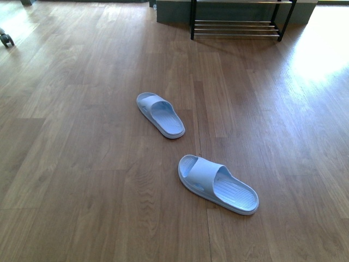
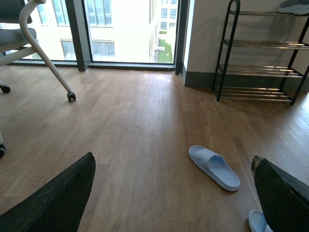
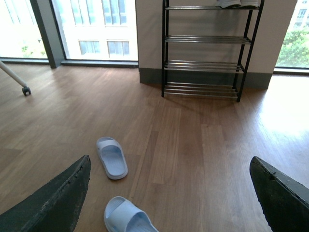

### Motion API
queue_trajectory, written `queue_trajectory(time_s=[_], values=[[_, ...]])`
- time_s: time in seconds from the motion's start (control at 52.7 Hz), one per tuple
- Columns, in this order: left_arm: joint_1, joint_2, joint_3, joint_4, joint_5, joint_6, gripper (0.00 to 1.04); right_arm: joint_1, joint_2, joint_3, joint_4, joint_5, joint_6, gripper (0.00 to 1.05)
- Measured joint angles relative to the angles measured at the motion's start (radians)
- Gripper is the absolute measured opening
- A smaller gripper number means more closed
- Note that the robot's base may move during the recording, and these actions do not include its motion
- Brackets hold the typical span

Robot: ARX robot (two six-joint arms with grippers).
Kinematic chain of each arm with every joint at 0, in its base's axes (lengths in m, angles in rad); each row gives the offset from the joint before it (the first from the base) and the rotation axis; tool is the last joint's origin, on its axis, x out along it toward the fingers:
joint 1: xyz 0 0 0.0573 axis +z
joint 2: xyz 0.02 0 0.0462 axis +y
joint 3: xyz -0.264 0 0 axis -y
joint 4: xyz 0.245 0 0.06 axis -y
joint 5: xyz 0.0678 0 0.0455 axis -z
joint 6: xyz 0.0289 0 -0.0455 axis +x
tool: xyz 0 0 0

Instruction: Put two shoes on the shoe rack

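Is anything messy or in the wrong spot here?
Yes. The nearer slipper and the farther slipper lie loose on the wooden floor, apart rather than paired side by side. Neither is on the shoe rack by the wall. Nothing looks spilled or broken.

A brown wood-plank floor (image 1: 82, 164) spreads all around me, washed by a bright patch of sunlight (image 1: 322, 49) off to my right. Ahead stands a pale wall (image 3: 148, 34) with a grey skirting board (image 3: 149, 76), flanked by tall dark-framed windows (image 2: 125, 29) showing pale buildings and green trees (image 3: 294, 48). To my left a white-legged chair (image 2: 17, 37) rests on small black castors (image 2: 71, 96).
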Motion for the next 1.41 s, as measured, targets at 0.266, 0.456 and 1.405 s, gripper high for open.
queue_trajectory(time_s=[0.266, 0.456, 1.405], values=[[0.000, 0.000, 0.000, 0.000, 0.000, 0.000, 0.95, 0.000, 0.000, 0.000, 0.000, 0.000, 0.000, 0.96], [0.000, 0.000, 0.000, 0.000, 0.000, 0.000, 0.95, 0.000, 0.000, 0.000, 0.000, 0.000, 0.000, 0.96], [0.000, 0.000, 0.000, 0.000, -0.003, 0.000, 0.95, 0.000, 0.000, 0.000, 0.000, -0.003, 0.000, 0.96]])
